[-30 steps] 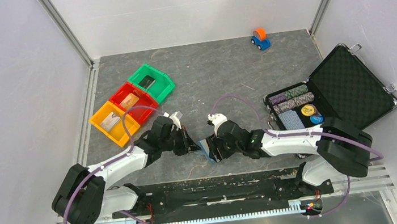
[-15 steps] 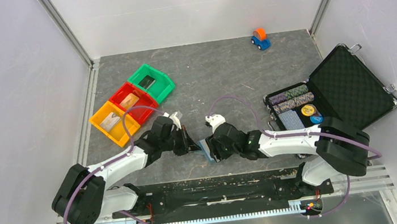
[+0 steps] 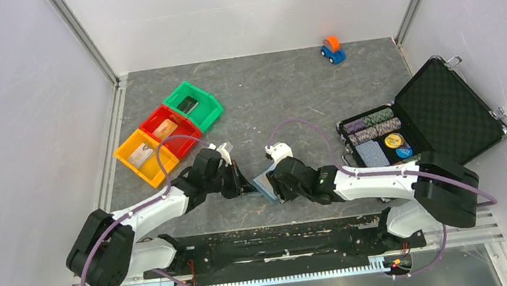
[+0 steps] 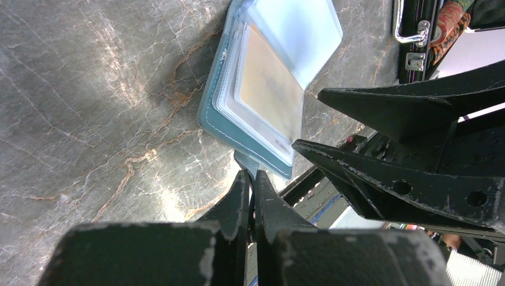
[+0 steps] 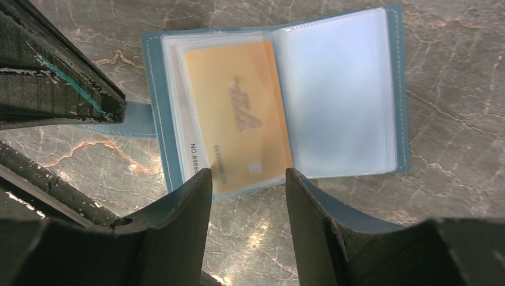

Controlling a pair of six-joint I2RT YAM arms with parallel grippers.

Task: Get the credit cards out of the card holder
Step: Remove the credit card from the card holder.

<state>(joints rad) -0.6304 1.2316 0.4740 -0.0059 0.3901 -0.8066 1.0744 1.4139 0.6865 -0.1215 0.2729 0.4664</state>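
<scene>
The right gripper (image 5: pixel 247 179) had shifted a little, part open for the gold card (image 5: pixel 235 113); the left gripper (image 4: pixel 251 176) pinched the wallet (image 4: pixel 209 122) by its tab (image 4: pixel 244 162), steadying it.

Spread over a grey marbled desk (image 3: pixel 267 97). At left, touching in a diagonal row: green bin (image 3: pixel 209 104) farthest, red bin (image 3: pixel 188 131) in the middle, yellow bin (image 3: pixel 123 153) nearest. Far back right, alone: orange-and-blue toy car (image 3: pixel 331 49). At right: black case (image 3: pixel 450 108), foam lid open, striped poker chips (image 3: pixel 372 125) inside.
</scene>
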